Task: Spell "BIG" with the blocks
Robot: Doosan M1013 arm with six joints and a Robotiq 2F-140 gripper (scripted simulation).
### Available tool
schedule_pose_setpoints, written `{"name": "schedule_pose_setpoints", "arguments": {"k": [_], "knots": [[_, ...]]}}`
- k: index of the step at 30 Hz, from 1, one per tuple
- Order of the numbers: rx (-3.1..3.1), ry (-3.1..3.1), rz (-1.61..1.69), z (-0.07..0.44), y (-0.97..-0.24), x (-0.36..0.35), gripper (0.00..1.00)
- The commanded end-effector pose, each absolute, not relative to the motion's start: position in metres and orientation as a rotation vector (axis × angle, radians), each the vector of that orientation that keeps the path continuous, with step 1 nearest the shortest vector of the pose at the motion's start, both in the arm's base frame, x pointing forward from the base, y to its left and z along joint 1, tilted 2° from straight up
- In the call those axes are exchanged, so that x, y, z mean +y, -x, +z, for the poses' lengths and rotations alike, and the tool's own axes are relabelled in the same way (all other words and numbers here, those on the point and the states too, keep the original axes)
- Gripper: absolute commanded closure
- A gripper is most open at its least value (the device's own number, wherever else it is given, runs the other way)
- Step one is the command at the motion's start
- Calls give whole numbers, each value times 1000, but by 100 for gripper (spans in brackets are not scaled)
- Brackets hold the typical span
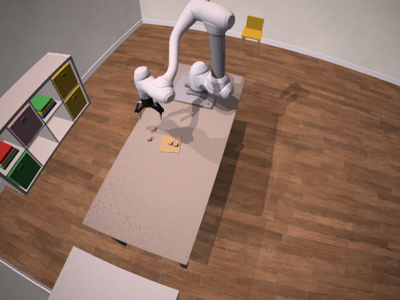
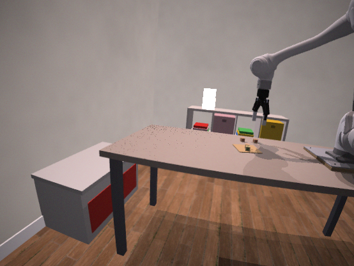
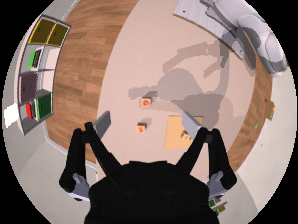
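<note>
The gripper [image 2: 262, 116] hangs released and holds nothing, near the desk [image 1: 151, 202] edge by the shelf. It should descend straight over one loose block [image 1: 153, 129], fingers on flat sides.

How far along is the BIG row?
Done: two blocks sit side by side on the mat. In hand: nothing; the tool hangs open above the table, holding no block. Left: two loose blocks lie off the mat; one must join the row. Letters unreadable here.
</note>
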State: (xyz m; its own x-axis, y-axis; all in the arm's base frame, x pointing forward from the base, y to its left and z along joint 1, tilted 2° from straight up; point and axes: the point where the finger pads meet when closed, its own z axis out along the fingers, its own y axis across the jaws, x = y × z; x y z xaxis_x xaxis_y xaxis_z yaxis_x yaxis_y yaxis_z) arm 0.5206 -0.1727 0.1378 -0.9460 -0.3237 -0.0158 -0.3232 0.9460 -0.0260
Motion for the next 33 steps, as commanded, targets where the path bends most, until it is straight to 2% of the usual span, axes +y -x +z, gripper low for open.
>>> {"name": "schedule_pose_setpoints", "arguments": {"k": [1,7,8,33], "knots": [[3079,512,-36,122,-521,-173,0],[3079,512,-36,109,-520,-173,0],[3079,512,-36,109,-520,-173,63],[3079,512,-36,109,-520,-173,63]]}}
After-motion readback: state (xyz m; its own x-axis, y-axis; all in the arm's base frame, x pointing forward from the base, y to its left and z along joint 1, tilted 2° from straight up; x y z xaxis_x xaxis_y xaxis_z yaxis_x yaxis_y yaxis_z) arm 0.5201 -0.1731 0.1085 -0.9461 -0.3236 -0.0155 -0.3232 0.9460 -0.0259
